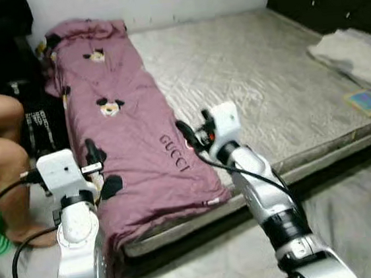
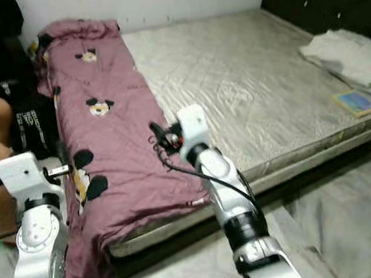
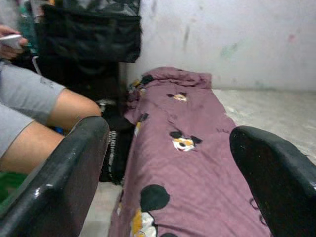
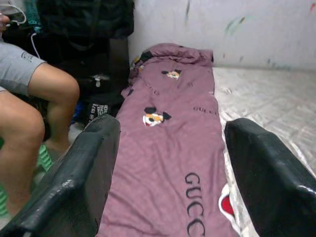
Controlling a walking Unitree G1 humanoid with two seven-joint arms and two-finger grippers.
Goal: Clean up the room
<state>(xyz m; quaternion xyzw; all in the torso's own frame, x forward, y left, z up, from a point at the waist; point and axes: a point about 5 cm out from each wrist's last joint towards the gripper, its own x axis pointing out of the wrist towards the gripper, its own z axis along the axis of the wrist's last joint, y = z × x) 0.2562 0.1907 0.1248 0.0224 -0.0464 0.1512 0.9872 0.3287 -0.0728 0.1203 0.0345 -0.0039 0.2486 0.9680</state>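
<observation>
1. Two end effectors hover over the near end of the bed; the left end effector and the right end effector both have their fingers spread wide with nothing between them.
2. A mauve blanket, printed with cartoon heads and lettering, lies folded in a long strip along the mattress's left side, its near end draping over the edge.
3. A pale pillow rests at the far right, a small colourful book just beside it.
4. A person's bare legs show at left, beside the bed.
</observation>
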